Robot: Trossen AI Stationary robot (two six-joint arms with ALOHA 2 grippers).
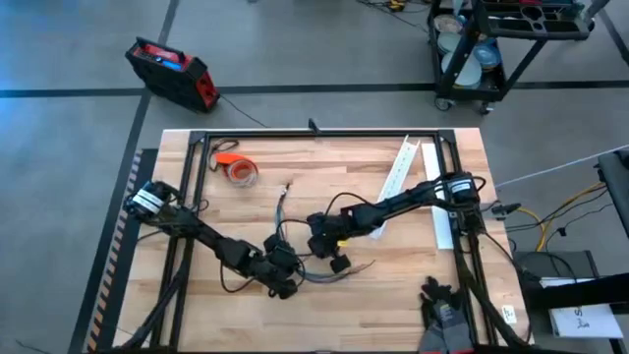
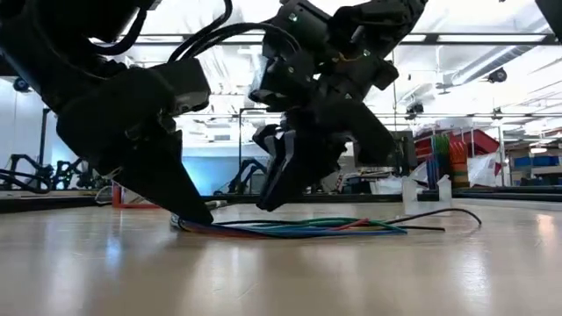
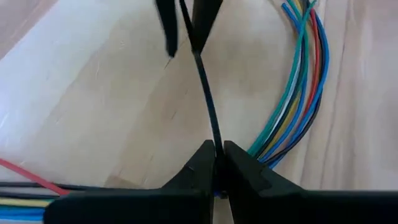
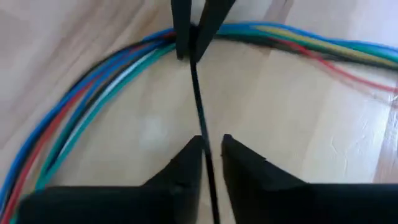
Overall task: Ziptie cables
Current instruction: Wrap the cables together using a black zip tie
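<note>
1. My left gripper [image 1: 285, 287] sits low at the near middle of the table [image 1: 324, 167], tips down on the wood. In my left wrist view its fingers [image 3: 199, 165] are clenched on the ziptie [image 3: 208, 106], which runs as a thin dark strip straight away from them to the other gripper's tips.
2. The cables [image 2: 307, 228] lie flat on the table between my two grippers, a loose bundle of green, blue, red and dark wires. From overhead they trail from my left gripper toward the right along the near part of the table [image 1: 339, 273]. In the wrist views they curve around beside the ziptie.
3. My right gripper [image 1: 339, 262] hangs just beside the left one, above the bundle. In my right wrist view the ziptie [image 4: 200, 118] passes between its fingers [image 4: 186, 163], which stand close on either side with a narrow gap; I cannot tell whether they pinch it.
</note>
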